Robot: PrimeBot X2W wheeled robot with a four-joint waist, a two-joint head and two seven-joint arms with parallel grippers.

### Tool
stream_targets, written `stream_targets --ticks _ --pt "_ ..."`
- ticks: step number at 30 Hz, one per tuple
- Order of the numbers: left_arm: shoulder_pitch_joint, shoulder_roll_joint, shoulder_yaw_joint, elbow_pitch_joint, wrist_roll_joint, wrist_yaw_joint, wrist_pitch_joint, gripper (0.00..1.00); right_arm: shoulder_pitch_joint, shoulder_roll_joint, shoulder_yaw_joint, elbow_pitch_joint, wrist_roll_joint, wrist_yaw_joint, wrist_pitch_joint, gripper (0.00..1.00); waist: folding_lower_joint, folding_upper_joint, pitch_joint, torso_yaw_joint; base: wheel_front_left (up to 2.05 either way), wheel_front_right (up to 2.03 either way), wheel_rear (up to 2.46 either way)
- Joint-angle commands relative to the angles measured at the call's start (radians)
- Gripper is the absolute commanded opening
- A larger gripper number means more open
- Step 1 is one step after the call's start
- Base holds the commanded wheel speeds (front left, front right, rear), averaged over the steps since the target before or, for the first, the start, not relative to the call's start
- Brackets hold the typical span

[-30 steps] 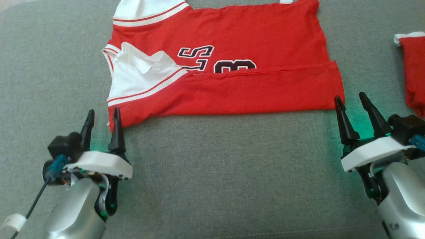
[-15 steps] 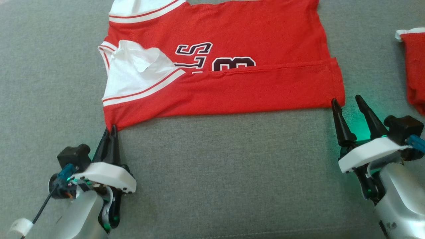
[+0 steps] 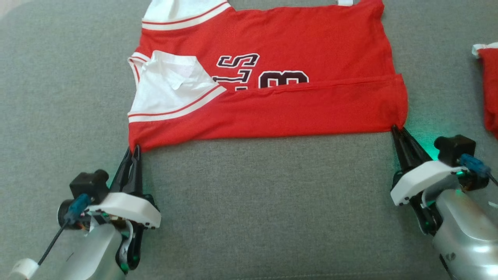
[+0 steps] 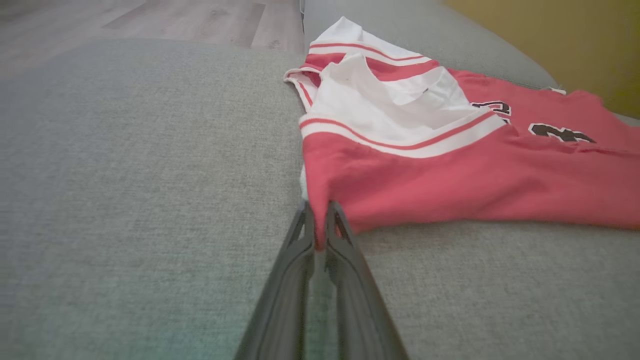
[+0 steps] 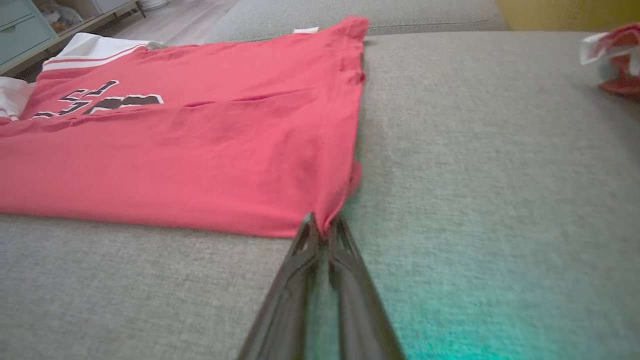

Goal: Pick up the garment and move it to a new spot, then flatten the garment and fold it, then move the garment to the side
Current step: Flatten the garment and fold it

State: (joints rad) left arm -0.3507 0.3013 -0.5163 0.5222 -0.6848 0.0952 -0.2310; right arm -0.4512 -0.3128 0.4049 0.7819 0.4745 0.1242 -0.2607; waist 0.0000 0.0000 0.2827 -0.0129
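A big grey cushion (image 3: 249, 202) of soft, rough cloth spreads wide. Past its far edge lies a pale wood floor (image 4: 150, 20). A yellow wall (image 4: 550, 35) stands behind it. Blue-green drawers (image 5: 20, 25) sit by the floor. A green glow (image 5: 450, 325) shines on the cushion's near right part.

The left gripper (image 4: 318, 215) has its jaws pinched on the near corner of the red garment (image 4: 450, 185) (white striped trim), lying on the grey cushion (image 4: 125, 200).

jersey (image 3: 311, 42) | lettering (image 3: 238, 61) — an "S" readable; numeral (image 3: 283, 79) beside it half-covered, unclear
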Motion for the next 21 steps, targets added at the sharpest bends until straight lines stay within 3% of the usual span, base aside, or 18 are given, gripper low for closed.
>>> stream_targets --ticks 1,13,21 --pt "-0.019 0.035 0.034 -0.027 0.011 -0.007 -0.016 0.00 0.006 -0.009 0.018 -0.006 0.000 0.007 -0.001 0.00 0.0000 0.0000 -0.009 0.002 0.00 0.00 0.00" --pt "0.055 0.060 0.029 -0.081 0.011 -0.024 -0.022 0.00 0.108 -0.084 0.008 -0.094 0.003 0.007 -0.001 0.00 0.0000 0.0000 -0.116 0.006 0.00 0.00 0.00" --pt "0.175 0.094 0.013 -0.163 -0.010 -0.009 0.020 0.00 0.238 -0.137 0.016 -0.172 0.050 0.007 -0.001 0.00 0.0000 0.0000 -0.173 0.004 0.00 0.00 0.00"
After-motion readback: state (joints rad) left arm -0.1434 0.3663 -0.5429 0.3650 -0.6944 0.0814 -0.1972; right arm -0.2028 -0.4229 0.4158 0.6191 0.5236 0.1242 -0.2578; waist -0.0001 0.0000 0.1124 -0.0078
